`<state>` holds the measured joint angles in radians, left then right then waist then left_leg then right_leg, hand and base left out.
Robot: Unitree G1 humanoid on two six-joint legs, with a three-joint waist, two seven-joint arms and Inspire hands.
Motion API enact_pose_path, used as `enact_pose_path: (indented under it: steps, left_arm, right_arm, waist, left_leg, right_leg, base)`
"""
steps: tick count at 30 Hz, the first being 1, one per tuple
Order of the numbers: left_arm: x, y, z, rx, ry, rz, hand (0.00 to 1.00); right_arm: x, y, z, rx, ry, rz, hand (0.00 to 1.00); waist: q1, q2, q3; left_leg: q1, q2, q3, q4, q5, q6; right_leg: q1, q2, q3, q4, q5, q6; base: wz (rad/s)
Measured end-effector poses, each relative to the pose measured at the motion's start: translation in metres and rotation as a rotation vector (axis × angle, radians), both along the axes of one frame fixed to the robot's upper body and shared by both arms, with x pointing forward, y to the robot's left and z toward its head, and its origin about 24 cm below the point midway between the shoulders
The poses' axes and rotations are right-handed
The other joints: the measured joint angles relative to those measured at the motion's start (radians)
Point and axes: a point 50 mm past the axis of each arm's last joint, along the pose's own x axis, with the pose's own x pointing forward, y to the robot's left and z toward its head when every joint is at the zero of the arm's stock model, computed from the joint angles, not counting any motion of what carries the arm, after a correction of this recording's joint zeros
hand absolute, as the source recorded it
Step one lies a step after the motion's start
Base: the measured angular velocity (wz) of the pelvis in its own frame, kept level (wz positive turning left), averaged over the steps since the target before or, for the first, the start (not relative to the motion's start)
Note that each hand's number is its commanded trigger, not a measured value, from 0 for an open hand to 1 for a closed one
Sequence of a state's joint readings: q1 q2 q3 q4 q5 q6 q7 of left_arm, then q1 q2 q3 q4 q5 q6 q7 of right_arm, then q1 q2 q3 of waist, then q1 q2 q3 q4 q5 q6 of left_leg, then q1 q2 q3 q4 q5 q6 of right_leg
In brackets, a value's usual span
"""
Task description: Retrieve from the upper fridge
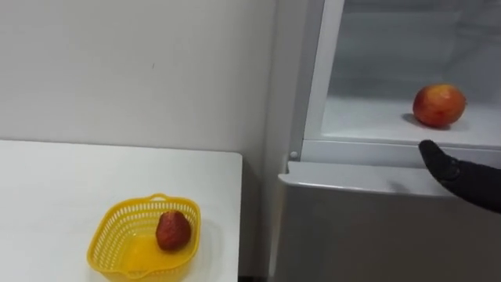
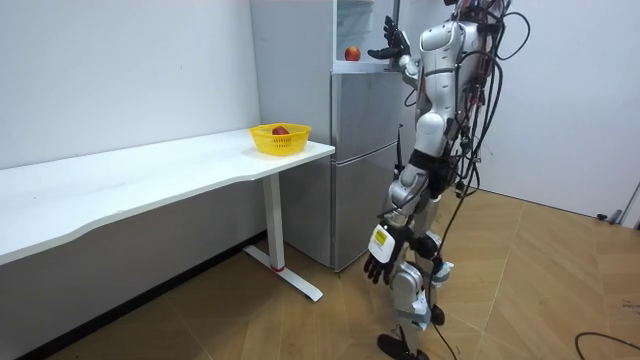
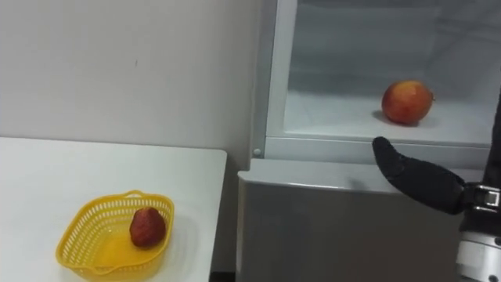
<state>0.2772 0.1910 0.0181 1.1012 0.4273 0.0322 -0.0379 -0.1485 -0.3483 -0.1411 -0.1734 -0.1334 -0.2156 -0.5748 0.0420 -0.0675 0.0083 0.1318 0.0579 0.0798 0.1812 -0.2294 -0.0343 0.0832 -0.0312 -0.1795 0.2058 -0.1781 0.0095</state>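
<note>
A red-yellow apple (image 1: pixel 439 105) lies on the white shelf (image 1: pixel 360 121) of the open upper fridge compartment, towards the right. My right hand (image 1: pixel 458 174) is raised just below and in front of the apple, at the shelf's front edge, a short gap away from it. Its dark fingers are straight and spread, as the room view shows at the right hand (image 2: pixel 390 45), and it holds nothing. My left hand (image 2: pixel 376 266) hangs relaxed beside my thigh. I stand upright facing the fridge (image 2: pixel 365 150).
A yellow plastic basket (image 1: pixel 106 229) with a red fruit (image 1: pixel 173 230) in it sits near the right end of the white table (image 1: pixel 70 176), left of the fridge. The lower fridge door (image 1: pixel 368 235) is closed under the open compartment.
</note>
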Motion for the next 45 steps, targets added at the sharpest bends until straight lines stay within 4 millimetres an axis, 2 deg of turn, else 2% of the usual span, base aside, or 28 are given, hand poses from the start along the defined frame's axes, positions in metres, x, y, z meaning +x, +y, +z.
enact_pose_path:
  steps: [3, 4, 8, 11, 16, 19, 20, 25, 28, 30, 35, 39, 45]
  left_arm:
    - [0.001, 0.001, 0.0, -0.015, 0.006, -0.004, 0.0]
    - [0.001, 0.001, 0.0, -0.016, 0.006, -0.006, 0.0]
    - [-0.001, 0.006, 0.002, -0.023, 0.023, -0.007, 0.0]
    - [-0.002, 0.005, 0.002, -0.03, 0.03, -0.005, 0.0]
    - [0.0, 0.006, 0.002, -0.032, 0.024, -0.004, 0.0]
    - [-0.001, 0.007, 0.003, -0.032, 0.026, -0.001, 0.0]
    - [-0.001, 0.008, 0.003, -0.039, 0.027, 0.005, 0.0]
    - [-0.002, 0.011, 0.004, -0.037, 0.025, 0.028, 0.0]
    - [0.003, 0.013, 0.005, -0.029, 0.001, 0.019, 0.0]
    - [0.005, 0.013, 0.007, -0.024, -0.015, 0.013, 0.0]
    - [0.003, 0.017, 0.009, -0.01, -0.018, 0.037, 0.0]
    - [-0.003, 0.018, 0.009, -0.002, -0.002, 0.052, 0.0]
    - [-0.006, 0.02, 0.009, 0.011, 0.014, 0.058, 0.0]
  right_arm:
    - [0.009, -0.005, 0.008, 0.039, -0.022, 0.008, 0.0]
    - [0.012, -0.007, 0.009, 0.038, -0.018, 0.006, 0.0]
    - [0.026, -0.017, 0.013, 0.04, 0.033, -0.003, 0.0]
    - [0.035, -0.023, 0.018, 0.04, 0.053, -0.011, 0.0]
    - [0.047, -0.035, 0.019, 0.03, 0.117, -0.019, 0.0]
    - [0.049, -0.042, 0.017, 0.019, 0.163, -0.034, 0.0]
    - [0.049, -0.046, 0.018, 0.022, 0.171, -0.033, 0.0]
    - [0.056, -0.054, 0.045, 0.007, 0.131, -0.046, 0.0]
    - [0.058, -0.059, 0.055, 0.026, 0.108, -0.044, 0.0]
    - [0.061, -0.062, 0.053, 0.062, 0.12, -0.043, 0.0]
    - [0.067, -0.073, 0.035, 0.138, 0.228, -0.017, 0.0]
    - [0.071, -0.083, 0.017, 0.208, 0.32, -0.013, 0.0]
    - [0.072, -0.092, 0.002, 0.243, 0.384, -0.05, 0.0]
  waist:
    - [0.004, -0.016, 0.0053]
    - [0.003, -0.02, 0.0049]
    - [0.01, -0.04, -0.0064]
    - [0.007, -0.041, -0.0066]
    - [0.012, -0.03, -0.0009]
    - [0.016, -0.03, -0.0017]
    - [0.017, -0.031, -0.0043]
    - [0.017, -0.031, -0.0063]
    - [0.018, -0.039, -0.0095]
    - [0.018, -0.047, -0.01]
    - [0.018, -0.069, -0.0029]
    - [0.018, -0.076, -0.0073]
    - [0.017, -0.077, -0.0091]
  left_leg:
    - [-0.003, 0.0, -0.001, 0.002, 0.0, 0.0]
    - [-0.004, 0.0, -0.002, 0.002, 0.0, 0.0]
    - [-0.003, -0.001, -0.012, 0.007, 0.0, 0.0]
    - [-0.001, -0.001, -0.027, 0.009, 0.0, 0.0]
    - [-0.002, -0.001, -0.041, 0.01, 0.0, 0.0]
    - [-0.009, -0.001, -0.043, 0.011, 0.0, -0.001]
    - [-0.016, -0.001, -0.043, 0.015, 0.0, -0.001]
    - [-0.021, -0.001, -0.043, 0.015, 0.001, -0.001]
    - [-0.017, -0.001, -0.043, 0.016, 0.001, -0.001]
    - [-0.013, -0.001, -0.043, 0.016, 0.001, -0.001]
    - [-0.005, -0.001, -0.043, 0.015, 0.001, -0.001]
    - [-0.005, -0.001, -0.043, 0.016, 0.001, -0.001]
    - [-0.004, -0.001, -0.046, 0.017, 0.001, -0.001]
  right_leg:
    - [0.002, 0.0, -0.002, -0.002, -0.001, 0.001]
    - [0.002, -0.001, -0.003, -0.002, -0.001, 0.001]
    - [0.005, -0.002, -0.016, -0.002, -0.001, 0.001]
    - [0.012, -0.003, -0.028, -0.001, -0.001, 0.001]
    - [0.019, -0.004, -0.044, -0.001, -0.001, 0.001]
    - [0.019, -0.004, -0.045, -0.001, -0.001, 0.0]
    - [0.014, -0.004, -0.045, -0.001, -0.002, 0.0]
    - [0.006, -0.004, -0.043, -0.001, -0.002, 0.0]
    - [0.007, -0.004, -0.044, -0.001, -0.002, 0.0]
    - [0.011, -0.004, -0.044, 0.0, -0.002, 0.0]
    - [0.019, -0.004, -0.046, -0.003, -0.002, 0.0]
    - [0.02, -0.004, -0.046, -0.002, -0.002, 0.0]
    - [0.021, -0.004, -0.049, -0.001, -0.001, 0.0]
  base:
    - [0.0]
    - [0.04]
    - [0.06]
    - [0.1]
    - [0.09]
    - [0.02]
    - [0.0]
    - [0.0]
    - [0.0]
    - [0.0]
    - [0.0]
    - [0.0]
    - [0.0]
